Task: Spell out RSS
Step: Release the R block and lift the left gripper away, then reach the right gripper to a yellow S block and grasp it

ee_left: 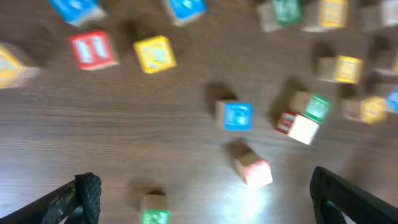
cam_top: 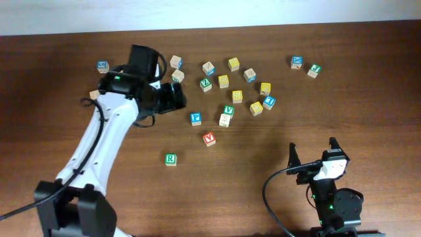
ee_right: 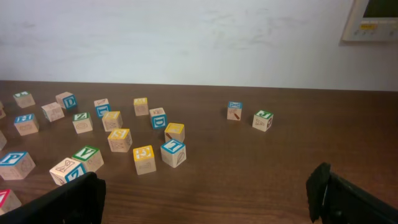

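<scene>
1. We find the R cube (cam_top: 170, 158), green-framed, alone on the table (cam_top: 368, 99), well apart from the other blocks and nearer the robot.
2. Several yellow cubes (cam_top: 237, 96) lie in the scatter at mid-table, among blue- and green-framed ones. We cannot read which of them carry an S.
3. The left claw (ee_left: 204, 180) hangs over the left side of that scatter with its fingers (ee_left: 87, 193) spread wide and nothing between them. Its wrist view is blurred.
4. The right claw (cam_top: 312, 145) sits at the near right, well apart from every cube, fingers apart and empty.
5. The three task cubes are not in a row.
</scene>
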